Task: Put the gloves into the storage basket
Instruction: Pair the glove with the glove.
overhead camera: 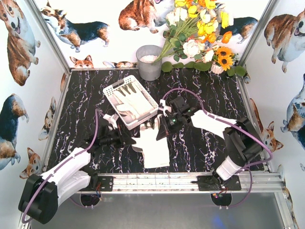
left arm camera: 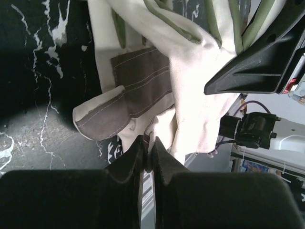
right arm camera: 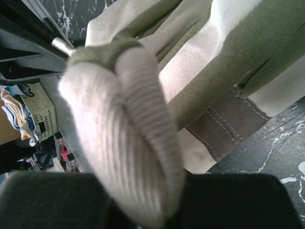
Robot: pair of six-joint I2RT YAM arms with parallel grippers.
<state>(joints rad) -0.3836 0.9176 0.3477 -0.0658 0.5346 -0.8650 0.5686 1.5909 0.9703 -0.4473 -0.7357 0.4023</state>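
A cream-white glove (overhead camera: pixel 155 148) with grey patches is stretched between my two grippers, just in front of the storage basket (overhead camera: pixel 112 92). My left gripper (overhead camera: pixel 129 138) is shut on a fold of its fabric (left arm camera: pixel 190 71) at the glove's left edge, with the jaws pinched together (left arm camera: pixel 149 145). My right gripper (overhead camera: pixel 161 129) holds the glove's far end. In the right wrist view the ribbed glove cloth (right arm camera: pixel 128 129) bulges over the jaws and hides them. The white slotted basket holds other gloves (overhead camera: pixel 133 102).
A grey metal bucket (overhead camera: pixel 149 62) stands behind the basket at the back wall, with a bunch of artificial flowers (overhead camera: pixel 200 33) to its right. Corgi-print walls close off the left, back and right. An aluminium rail (overhead camera: pixel 162 181) runs along the near edge.
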